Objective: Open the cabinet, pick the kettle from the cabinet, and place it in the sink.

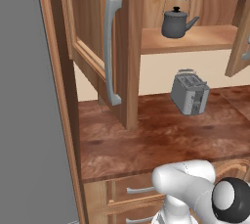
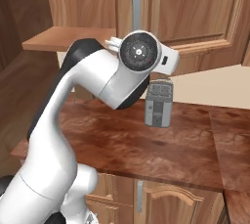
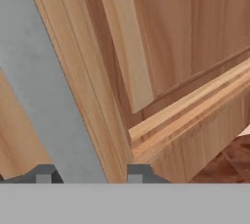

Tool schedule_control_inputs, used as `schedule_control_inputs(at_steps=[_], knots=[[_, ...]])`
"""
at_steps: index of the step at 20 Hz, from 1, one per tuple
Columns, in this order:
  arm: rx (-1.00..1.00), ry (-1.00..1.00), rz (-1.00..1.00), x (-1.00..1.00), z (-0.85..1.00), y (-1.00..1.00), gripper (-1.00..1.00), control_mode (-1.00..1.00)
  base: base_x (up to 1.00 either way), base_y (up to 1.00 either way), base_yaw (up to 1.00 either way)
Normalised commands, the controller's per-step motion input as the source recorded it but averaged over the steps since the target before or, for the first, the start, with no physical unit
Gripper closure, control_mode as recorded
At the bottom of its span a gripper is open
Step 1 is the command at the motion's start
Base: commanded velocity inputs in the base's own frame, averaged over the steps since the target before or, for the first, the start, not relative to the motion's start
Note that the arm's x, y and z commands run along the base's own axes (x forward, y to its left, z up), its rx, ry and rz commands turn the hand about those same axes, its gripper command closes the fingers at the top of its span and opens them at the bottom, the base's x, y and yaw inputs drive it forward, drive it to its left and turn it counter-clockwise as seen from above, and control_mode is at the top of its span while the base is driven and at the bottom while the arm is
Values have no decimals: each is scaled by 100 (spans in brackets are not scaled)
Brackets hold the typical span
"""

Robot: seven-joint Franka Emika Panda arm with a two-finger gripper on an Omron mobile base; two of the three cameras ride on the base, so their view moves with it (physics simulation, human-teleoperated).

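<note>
The cabinet [image 1: 129, 47] stands open, its left door swung out toward me with a long grey bar handle [image 1: 111, 52]. On the wooden shelf [image 1: 195, 39] inside sits the dark grey kettle [image 1: 177, 20], upright, spout pointing right. In the hand view, my gripper [image 3: 90, 174] is open at the grey bar handle [image 3: 53, 96] of the right cabinet door [image 3: 195, 37]; the bar runs between the two finger tips. From the right base view, my wrist covers the lower part of that handle [image 2: 135, 0]. The sink is out of view.
A boxy silver toaster [image 1: 190, 93] [image 2: 158, 103] stands on the reddish-brown countertop [image 1: 146, 140] under the shelf. Base drawers with short grey handles [image 1: 139, 190] lie below the counter edge. A tall grey panel [image 1: 24, 96] closes off the left side.
</note>
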Motion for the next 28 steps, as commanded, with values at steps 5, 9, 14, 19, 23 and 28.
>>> schedule_control_inputs(at_steps=[5, 9, 14, 19, 23, 28], knots=[[1, 3, -8, -26, -4, -8, -100, -100, 0, 0, 0], [12, 0, -9, -42, -1, 10, -100, -100, 0, 0, 0], [15, 0, -3, -45, 0, 14, -100, -100, 0, 0, 0], [9, 0, 0, -43, 0, 31, -100, -100, 0, 0, 0], [0, 0, -8, -19, -3, 54, -100, -100, 0, 0, 0], [1, 3, -18, -7, 0, 55, -100, -100, 0, 0, 0]])
